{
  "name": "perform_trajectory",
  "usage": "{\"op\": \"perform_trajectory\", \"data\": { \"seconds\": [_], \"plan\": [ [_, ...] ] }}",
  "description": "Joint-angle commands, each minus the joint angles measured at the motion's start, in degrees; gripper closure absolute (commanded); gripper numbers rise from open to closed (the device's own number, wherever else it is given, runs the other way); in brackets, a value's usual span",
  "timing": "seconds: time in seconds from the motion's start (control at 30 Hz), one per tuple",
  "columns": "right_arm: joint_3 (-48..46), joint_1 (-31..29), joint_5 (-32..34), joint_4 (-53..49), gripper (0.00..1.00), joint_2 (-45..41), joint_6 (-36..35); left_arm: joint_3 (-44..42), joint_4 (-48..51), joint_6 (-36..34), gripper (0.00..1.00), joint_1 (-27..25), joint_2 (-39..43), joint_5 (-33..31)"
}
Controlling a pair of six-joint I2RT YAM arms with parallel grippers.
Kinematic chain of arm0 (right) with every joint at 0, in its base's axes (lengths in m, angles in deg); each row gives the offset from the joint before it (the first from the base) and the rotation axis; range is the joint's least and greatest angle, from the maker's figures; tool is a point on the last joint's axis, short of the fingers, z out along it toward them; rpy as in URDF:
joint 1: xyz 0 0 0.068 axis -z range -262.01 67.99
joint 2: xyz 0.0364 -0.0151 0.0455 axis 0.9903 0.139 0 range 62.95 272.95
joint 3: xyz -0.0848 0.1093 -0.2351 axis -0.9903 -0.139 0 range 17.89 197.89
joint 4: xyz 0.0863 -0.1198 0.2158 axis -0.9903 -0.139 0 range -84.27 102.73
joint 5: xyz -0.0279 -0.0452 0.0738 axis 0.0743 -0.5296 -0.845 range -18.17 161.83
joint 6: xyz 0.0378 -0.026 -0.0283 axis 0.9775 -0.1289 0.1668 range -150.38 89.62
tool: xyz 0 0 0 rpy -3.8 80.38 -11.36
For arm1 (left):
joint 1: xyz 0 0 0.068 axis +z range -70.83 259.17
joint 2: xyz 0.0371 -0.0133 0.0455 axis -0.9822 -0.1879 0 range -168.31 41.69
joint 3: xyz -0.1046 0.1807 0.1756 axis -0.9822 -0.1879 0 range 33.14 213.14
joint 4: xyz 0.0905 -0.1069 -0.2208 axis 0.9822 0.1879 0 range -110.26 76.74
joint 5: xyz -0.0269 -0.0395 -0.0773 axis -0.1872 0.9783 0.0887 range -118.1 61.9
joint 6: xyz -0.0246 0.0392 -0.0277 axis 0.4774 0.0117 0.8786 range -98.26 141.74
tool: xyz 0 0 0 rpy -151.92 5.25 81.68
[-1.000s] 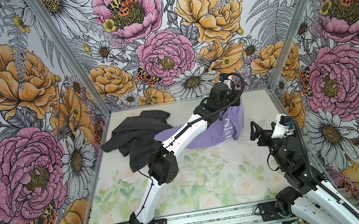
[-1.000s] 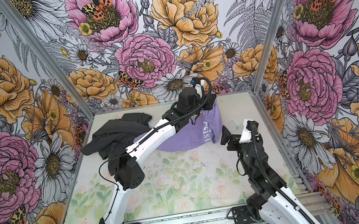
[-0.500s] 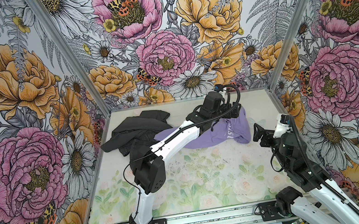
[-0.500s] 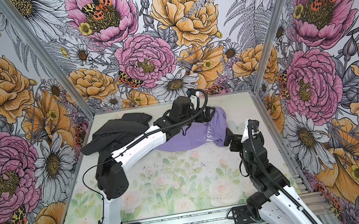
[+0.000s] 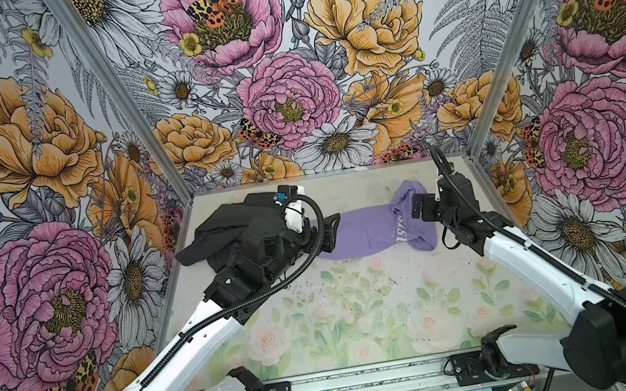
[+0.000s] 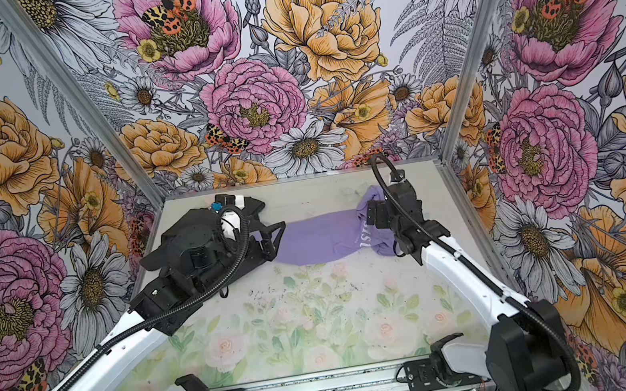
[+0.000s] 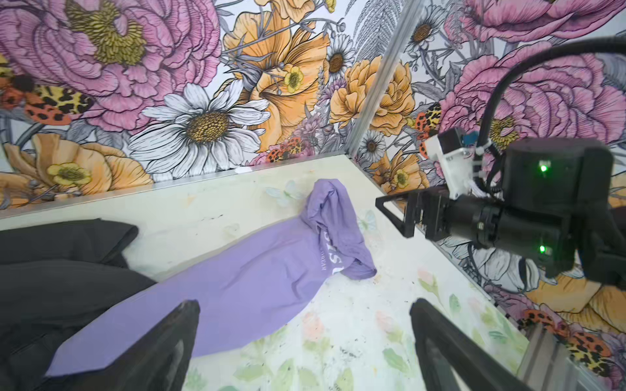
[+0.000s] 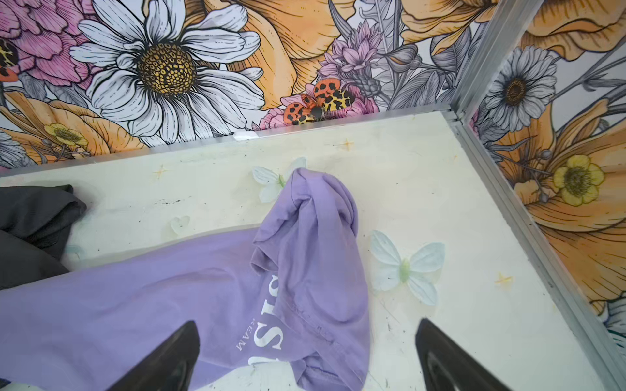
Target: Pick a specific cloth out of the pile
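The lavender T-shirt (image 5: 367, 232) lies stretched across the far half of the tabletop (image 5: 363, 315), its bunched end near the far right corner and its other end running under the edge of the black garments (image 5: 216, 236) at far left. White lettering on its front is folded; only "SIS" and, smaller, "REAM" can be read in the right wrist view (image 8: 267, 325). No brand is legible. The left hand (image 5: 328, 236) hovers over the shirt's left end, jaws spread wide and grasping nothing. The right hand (image 5: 418, 210) is moving well above the bunched end, likewise spread and empty. Judgement: the shirt is drawn mostly clear of the pile but is held by neither hand, so separation is unfinished. The next move calls for a hand to close on lavender fabric alone and pull it away from the black garments without dragging them along.
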Motion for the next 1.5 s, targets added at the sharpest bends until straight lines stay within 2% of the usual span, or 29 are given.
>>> {"op": "perform_trajectory", "data": {
  "seconds": [0.0, 0.17, 0.33, 0.67, 0.83, 1.03, 1.1, 1.23, 1.47],
  "plan": [
    [5.83, 2.05, -4.42, 0.24, 0.00, 6.68, -1.18, -4.06, 5.04, -6.18, 0.01, 1.89, 5.26, -0.41],
    [14.04, 4.53, -6.79, 0.30, 0.01, 18.81, -1.58, -9.57, 5.08, -10.12, 0.01, 5.15, 11.52, 1.17],
    [19.89, 5.45, -6.28, 0.08, 0.01, 27.63, -2.36, -13.25, 4.77, -13.72, 0.01, 5.82, 15.61, 0.85],
    [25.57, 6.58, -7.61, 0.06, 0.18, 39.16, -1.11, -18.26, 4.51, -13.57, 0.01, 5.69, 19.85, -0.06],
    [27.74, 6.84, -8.68, -0.50, 0.37, 42.95, 0.50, -18.74, 4.58, -13.75, 0.01, 5.81, 20.45, -0.80],
    [27.87, 6.86, -8.34, -0.54, 0.82, 42.60, 0.98, -19.04, 4.67, -13.93, 0.01, 6.06, 21.56, -2.97],
    [27.74, 6.85, -8.53, -0.40, 0.93, 41.88, 1.02, -19.19, 4.56, -13.88, 0.01, 6.05, 21.93, -3.68],
    [27.99, 6.91, -8.68, -0.32, 1.00, 39.31, 0.54, -19.39, 4.65, -14.02, 0.01, 6.14, 22.16, -5.46],
    [30.25, 7.47, -7.58, -0.50, 1.00, 31.98, -1.61, -19.57, 4.46, -14.01, 0.01, 6.24, 22.16, -5.65]
  ]
}}
